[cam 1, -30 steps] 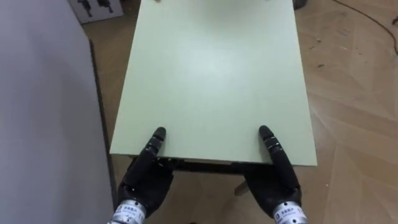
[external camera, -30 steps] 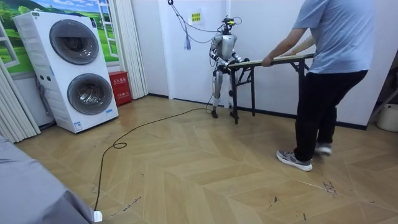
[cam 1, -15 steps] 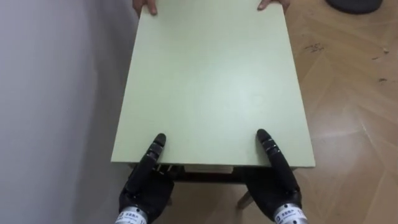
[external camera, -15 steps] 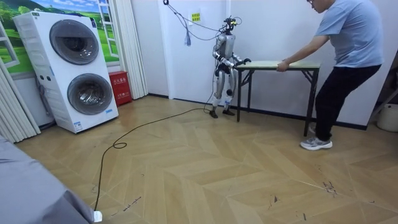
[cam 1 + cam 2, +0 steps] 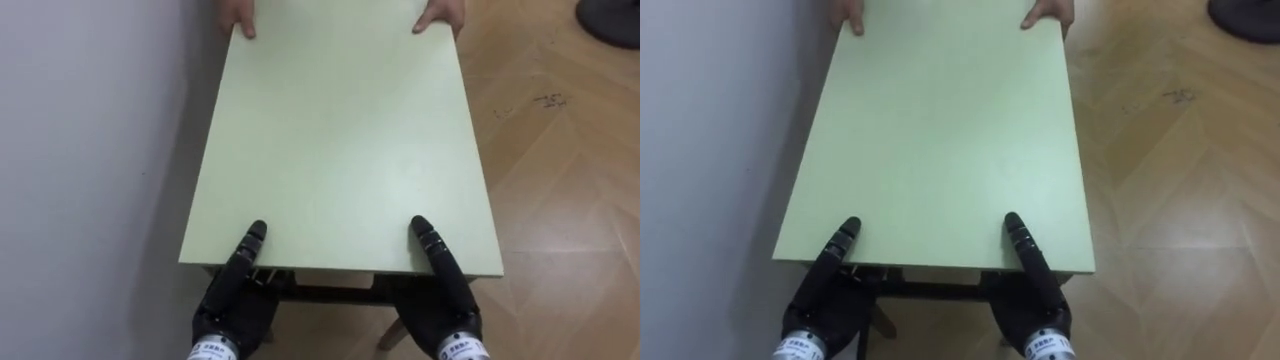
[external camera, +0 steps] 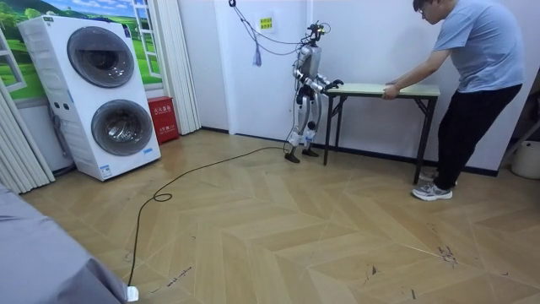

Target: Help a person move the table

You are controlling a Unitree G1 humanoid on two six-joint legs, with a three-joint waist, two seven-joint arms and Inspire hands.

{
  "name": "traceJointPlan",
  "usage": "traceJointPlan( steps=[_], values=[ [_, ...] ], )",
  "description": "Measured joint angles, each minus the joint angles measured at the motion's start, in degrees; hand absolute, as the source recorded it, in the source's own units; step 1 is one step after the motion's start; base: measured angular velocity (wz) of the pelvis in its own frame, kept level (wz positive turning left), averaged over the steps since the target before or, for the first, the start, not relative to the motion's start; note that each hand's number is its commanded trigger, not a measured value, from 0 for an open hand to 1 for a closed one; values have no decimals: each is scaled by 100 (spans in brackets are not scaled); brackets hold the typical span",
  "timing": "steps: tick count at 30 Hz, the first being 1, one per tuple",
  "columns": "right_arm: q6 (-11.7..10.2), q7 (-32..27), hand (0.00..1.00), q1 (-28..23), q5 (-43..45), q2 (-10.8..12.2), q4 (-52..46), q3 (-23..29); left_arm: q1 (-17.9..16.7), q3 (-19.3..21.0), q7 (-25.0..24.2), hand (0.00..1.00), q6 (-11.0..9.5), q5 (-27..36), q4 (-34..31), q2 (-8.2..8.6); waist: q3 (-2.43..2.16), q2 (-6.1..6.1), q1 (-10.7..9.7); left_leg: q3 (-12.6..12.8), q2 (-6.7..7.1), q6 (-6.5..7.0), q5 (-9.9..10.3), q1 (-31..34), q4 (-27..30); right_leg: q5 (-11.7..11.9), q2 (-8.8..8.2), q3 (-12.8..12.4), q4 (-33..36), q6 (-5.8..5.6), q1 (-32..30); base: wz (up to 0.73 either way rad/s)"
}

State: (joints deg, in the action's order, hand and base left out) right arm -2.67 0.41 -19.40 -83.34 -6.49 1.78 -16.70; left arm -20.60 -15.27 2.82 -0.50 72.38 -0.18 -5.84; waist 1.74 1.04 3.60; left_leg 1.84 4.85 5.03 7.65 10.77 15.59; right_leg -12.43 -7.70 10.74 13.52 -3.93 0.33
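**Table [image 5: 340, 150] at the wall.** The pale green top is lying lengthwise beside the white wall [image 5: 90, 150], with the robot standing at 1 short end and a person [image 6: 472, 76] bending at the other. The left hand [image 5: 232, 300] and right hand [image 5: 447, 300] are reaching up from below the near edge, close to its 2 corners, each with a straight digit laid on the top. The rest of each hand is sitting under the edge, so whether it is clamping the board cannot be told. The wide spacing is probably serving to hold the top level and stop it swinging. The person's hands [image 5: 440, 16] are gripping the long side edges. The top is showing bare and smooth. In the room view the table legs appear to be resting on the herringbone wood floor [image 5: 560, 200], with 2 stacked washing machines [image 6: 93, 93] standing well apart.
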Motion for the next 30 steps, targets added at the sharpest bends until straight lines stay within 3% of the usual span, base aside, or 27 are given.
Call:
traceJointPlan(
  steps=[9,21,30],
  values=[
    [19,-78,100,17,70,20,27,24,0,1,81,100,50,-15,33,80,17,-98,-4,-19,0,-1,1,-53,-29,20,91,-469,-113,19,137,8],
    [25,-47,100,30,132,15,242,12,0,-3,84,100,97,-18,273,108,31,-64,59,-2,0,10,11,-52,-28,25,99,-453,-192,24,186,0],
    [21,109,100,33,167,77,526,-24,0,-1,-8,100,49,-118,555,73,1,-49,44,-1,-1,10,10,-163,-55,24,96,-418,-189,23,279,0]
  ],
)
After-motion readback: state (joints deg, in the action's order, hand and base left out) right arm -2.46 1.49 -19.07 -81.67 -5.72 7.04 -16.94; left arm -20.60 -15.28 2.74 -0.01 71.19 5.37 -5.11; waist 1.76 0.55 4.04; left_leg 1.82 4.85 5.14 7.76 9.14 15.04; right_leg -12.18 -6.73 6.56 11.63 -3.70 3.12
